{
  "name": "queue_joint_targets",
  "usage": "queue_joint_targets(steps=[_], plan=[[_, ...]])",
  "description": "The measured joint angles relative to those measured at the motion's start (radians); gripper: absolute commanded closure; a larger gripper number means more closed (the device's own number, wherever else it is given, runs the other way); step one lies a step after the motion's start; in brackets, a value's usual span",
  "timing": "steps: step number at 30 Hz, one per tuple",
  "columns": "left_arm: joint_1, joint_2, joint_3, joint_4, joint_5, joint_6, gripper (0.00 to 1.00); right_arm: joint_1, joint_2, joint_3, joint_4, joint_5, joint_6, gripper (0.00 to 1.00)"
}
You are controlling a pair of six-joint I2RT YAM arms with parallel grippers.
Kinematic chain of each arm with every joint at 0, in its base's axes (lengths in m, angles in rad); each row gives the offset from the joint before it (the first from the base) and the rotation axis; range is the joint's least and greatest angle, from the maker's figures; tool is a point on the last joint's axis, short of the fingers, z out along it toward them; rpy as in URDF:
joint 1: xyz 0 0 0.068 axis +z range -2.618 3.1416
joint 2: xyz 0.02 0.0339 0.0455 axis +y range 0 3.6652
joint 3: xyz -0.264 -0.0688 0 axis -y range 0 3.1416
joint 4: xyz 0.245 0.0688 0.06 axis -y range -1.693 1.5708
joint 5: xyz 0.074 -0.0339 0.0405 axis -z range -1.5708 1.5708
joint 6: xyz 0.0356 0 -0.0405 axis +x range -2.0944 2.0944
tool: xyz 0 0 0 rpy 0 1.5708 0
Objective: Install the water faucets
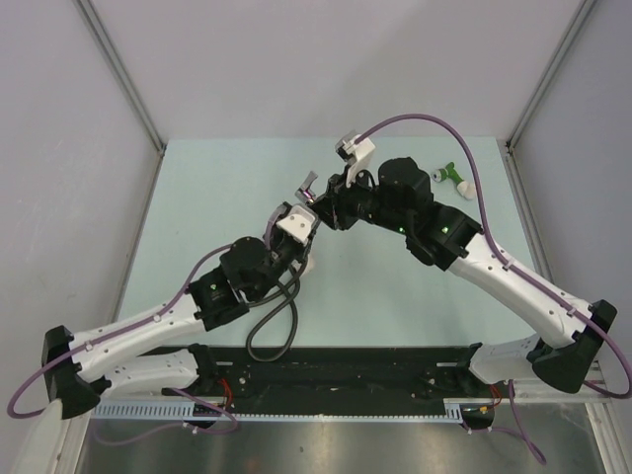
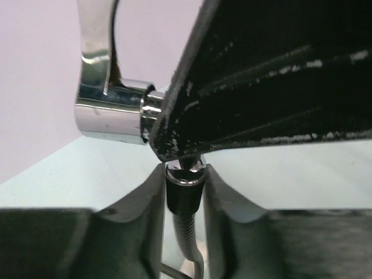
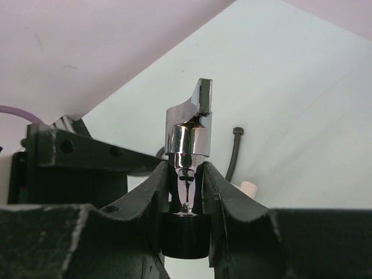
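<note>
The chrome water faucet (image 1: 308,184) is held above the middle of the table, between both grippers. My right gripper (image 3: 186,170) is shut on the faucet's chrome stem (image 3: 189,139), just above a black nut (image 3: 184,235). My left gripper (image 2: 184,174) is shut on the black end nut (image 2: 184,196) of the flexible hose, right under the faucet body (image 2: 113,110). The right gripper's finger (image 2: 261,75) fills the upper right of the left wrist view. In the top view my left gripper (image 1: 307,210) and right gripper (image 1: 327,197) meet at the faucet.
The black hose (image 1: 273,331) hangs down and loops on the table near the left arm; its other end (image 3: 235,148) lies beside a white fitting (image 3: 249,189). A green and white item (image 1: 452,178) lies at the back right. Grey walls enclose the table.
</note>
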Motion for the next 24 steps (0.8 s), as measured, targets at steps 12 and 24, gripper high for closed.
queue_joint_targets(steps=[12, 24], plan=[[0.28, -0.122, 0.0, 0.024, 0.428, -0.064, 0.26, -0.067, -0.016, -0.021, -0.005, -0.092, -0.101, 1.0], [0.523, 0.008, -0.001, 0.094, 1.175, -0.296, 0.28, -0.111, -0.065, -0.021, 0.005, -0.378, -0.165, 1.0]])
